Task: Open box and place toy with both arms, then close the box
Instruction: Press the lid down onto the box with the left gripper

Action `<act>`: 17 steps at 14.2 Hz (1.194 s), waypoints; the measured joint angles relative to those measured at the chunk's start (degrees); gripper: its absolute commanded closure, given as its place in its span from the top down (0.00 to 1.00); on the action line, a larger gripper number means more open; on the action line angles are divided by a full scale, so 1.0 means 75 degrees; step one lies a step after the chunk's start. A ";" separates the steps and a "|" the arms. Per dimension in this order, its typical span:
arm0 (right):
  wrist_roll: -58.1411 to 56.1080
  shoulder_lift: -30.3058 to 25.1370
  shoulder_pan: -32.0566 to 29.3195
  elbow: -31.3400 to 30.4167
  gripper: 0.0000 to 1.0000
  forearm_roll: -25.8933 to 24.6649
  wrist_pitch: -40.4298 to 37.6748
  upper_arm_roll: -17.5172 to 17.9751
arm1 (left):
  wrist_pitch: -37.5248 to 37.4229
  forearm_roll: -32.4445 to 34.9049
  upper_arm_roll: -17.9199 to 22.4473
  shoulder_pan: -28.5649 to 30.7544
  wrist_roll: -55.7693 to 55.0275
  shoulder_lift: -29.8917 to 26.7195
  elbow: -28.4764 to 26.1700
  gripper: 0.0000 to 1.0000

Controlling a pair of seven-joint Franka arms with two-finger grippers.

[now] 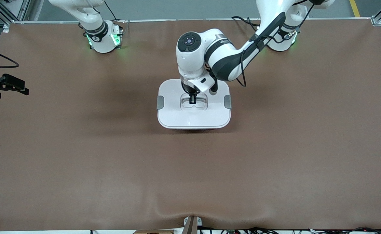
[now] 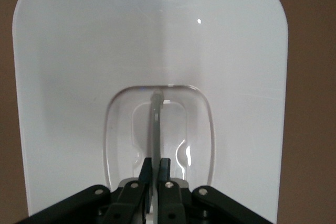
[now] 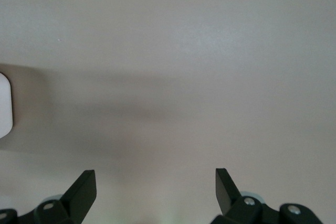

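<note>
At the front view's left edge you see the right pincer (image 1: 9,85), parked well apart from the box (image 1: 194,104) toward the right arm's end of the brown desk (image 1: 79,156); that arm waits. Its own wrist view shows its fingers (image 3: 84,192) spread wide, holding nothing, over bare desk, with a sliver of white box edge (image 3: 4,106) cut off at the frame's side. Nothing lies between it and the box.

The box sits mid-desk, white lid (image 2: 79,77) on, a grey clip (image 1: 160,102) on the end facing the right arm and another (image 1: 227,101) on the end facing the left arm. The left arm (image 1: 229,58) reaches over the lid, hiding the lid's edge nearest the bases. The left pincer (image 2: 155,169) is down in the recessed centre well, its fingers pinched tight on the thin clear handle (image 2: 156,124).

The toy is not visible in any view. The tub under the lid is hard to make out.
</note>
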 measured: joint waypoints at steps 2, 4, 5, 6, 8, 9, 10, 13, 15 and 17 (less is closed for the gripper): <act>0.0000 -0.0007 0.0000 0.0015 1.00 0.0000 0.0007 -0.0017 | -0.0001 0.0033 0.0000 -0.0072 -0.0001 0.0041 -0.0006 0.00; 0.0000 -0.0014 0.0001 0.0018 1.00 0.0000 0.0010 -0.0016 | -0.0008 0.0043 0.0000 -0.0105 -0.0002 0.0053 -0.0013 0.00; 0.0000 -0.0016 0.0002 0.0022 1.00 0.0000 0.0011 -0.0015 | -0.0010 0.0046 0.0000 -0.0107 -0.0002 0.0053 -0.0017 0.00; 0.0000 -0.0020 0.0004 0.0034 1.00 0.0000 0.0010 -0.0014 | -0.0010 0.0046 0.0001 -0.0107 -0.0002 0.0053 -0.0024 0.00; 0.0000 -0.0037 0.0016 0.0050 1.00 0.0000 0.0010 -0.0004 | -0.0010 0.0059 0.0002 -0.0107 -0.0002 0.0053 -0.0038 0.00; 0.0000 -0.0041 0.0021 0.0062 1.00 0.0000 0.0010 0.0002 | -0.0011 0.0065 0.0003 -0.0107 -0.0002 0.0053 -0.0039 0.00; 0.0000 -0.0043 0.0023 0.0073 1.00 0.0000 0.0011 0.0008 | -0.0020 0.0069 0.0006 -0.0106 -0.0002 0.0052 -0.0040 0.00; 0.0000 -0.0043 0.0028 0.0077 1.00 0.0000 0.0012 0.0016 | -0.0053 0.0081 0.0018 -0.0094 0.0005 0.0053 -0.0060 0.00; 0.0000 -0.0043 0.0028 0.0077 1.00 0.0000 0.0012 0.0016 | -0.0053 0.0081 0.0017 -0.0095 0.0012 0.0053 -0.0069 0.00; 0.0000 -0.0043 0.0030 0.0077 1.00 -0.0005 0.0017 0.0021 | -0.0056 0.0081 0.0017 -0.0095 0.0026 0.0053 -0.0077 0.00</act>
